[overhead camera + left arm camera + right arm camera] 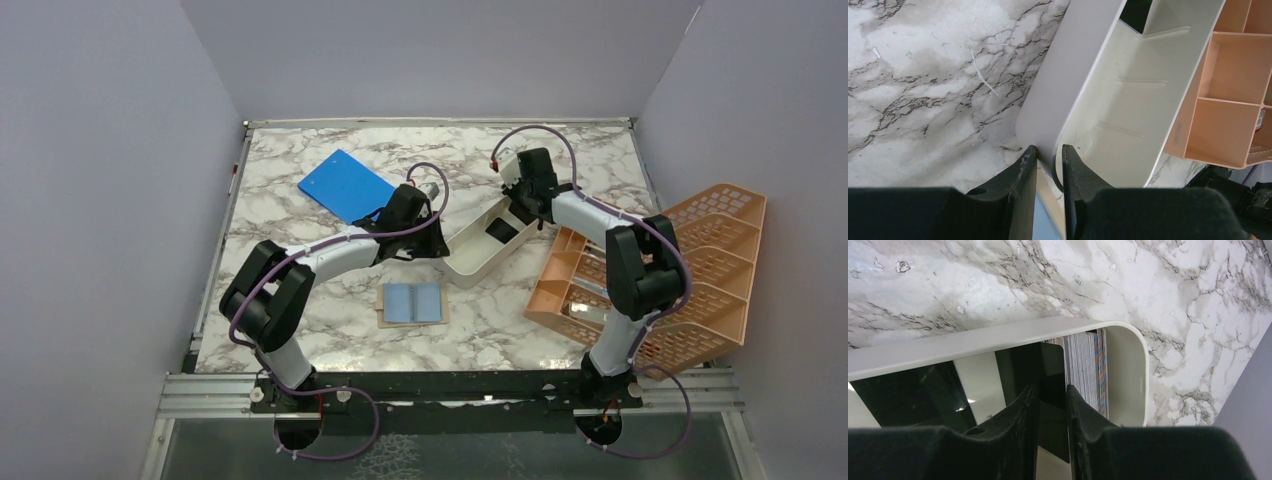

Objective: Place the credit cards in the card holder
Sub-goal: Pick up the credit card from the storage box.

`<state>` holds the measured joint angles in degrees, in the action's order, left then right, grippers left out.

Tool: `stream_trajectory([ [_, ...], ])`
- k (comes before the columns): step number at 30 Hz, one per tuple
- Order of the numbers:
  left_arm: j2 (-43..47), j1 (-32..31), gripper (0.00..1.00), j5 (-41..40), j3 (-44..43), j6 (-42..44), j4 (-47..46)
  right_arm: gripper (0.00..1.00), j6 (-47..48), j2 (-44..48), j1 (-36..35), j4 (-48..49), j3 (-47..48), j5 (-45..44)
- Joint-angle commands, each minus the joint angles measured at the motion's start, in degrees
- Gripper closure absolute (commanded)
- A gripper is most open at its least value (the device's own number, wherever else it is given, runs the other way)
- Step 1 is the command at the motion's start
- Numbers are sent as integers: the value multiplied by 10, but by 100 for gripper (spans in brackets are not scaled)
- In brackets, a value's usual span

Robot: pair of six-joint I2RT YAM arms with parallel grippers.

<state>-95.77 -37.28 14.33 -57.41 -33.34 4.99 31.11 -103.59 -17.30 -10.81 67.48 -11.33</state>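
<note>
The tan card holder (412, 303) lies open on the marble with a light blue page (399, 302) in each half. Its edge (1055, 200) shows under my left gripper (1049, 150). That gripper has its jaws a narrow gap apart and empty, tips at the near end of the white tray (1108, 115). My right gripper (1053, 390) reaches into the tray's far end (1128, 365), jaws a narrow gap apart around a black card (1050, 415). A stack of cards (1088, 370) stands edge-on beside it. Another black card (501, 230) lies in the tray.
The white tray (470, 262) lies diagonally mid-table. An orange lattice rack (700, 270) lies tipped at the right, touching the tray's side. A bright blue board (345, 185) lies at the back left. Grey walls close in the table.
</note>
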Motion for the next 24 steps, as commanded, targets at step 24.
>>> stream_trajectory([
  [24,-2,-6,76,14,4,13,32,99,-49,70,-8,-100,44,-5],
])
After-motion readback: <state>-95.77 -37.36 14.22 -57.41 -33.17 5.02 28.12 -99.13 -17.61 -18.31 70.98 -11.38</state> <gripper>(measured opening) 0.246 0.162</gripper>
